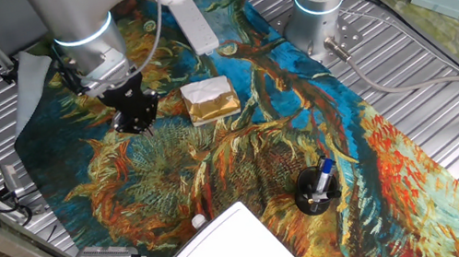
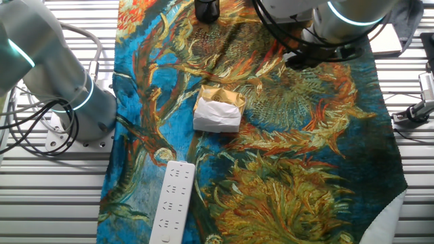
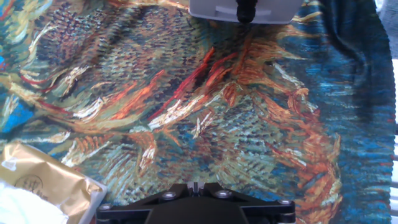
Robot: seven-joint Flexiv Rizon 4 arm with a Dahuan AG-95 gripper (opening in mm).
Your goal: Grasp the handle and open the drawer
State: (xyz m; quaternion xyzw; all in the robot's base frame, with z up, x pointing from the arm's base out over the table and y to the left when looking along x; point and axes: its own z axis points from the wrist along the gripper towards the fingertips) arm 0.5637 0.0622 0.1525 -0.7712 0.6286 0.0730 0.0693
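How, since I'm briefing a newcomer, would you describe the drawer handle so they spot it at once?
On the painted cloth, find the plain white box at the near edge, left of the black pen holder. The handle is the tiny round white knob at the middle of the box's far-left side, the only ball there.

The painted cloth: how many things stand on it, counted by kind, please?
Plain white drawer box: 1
Black round pen holder: 1
Small gold-and-white block: 1
Long white bar with sockets: 1
Total: 4
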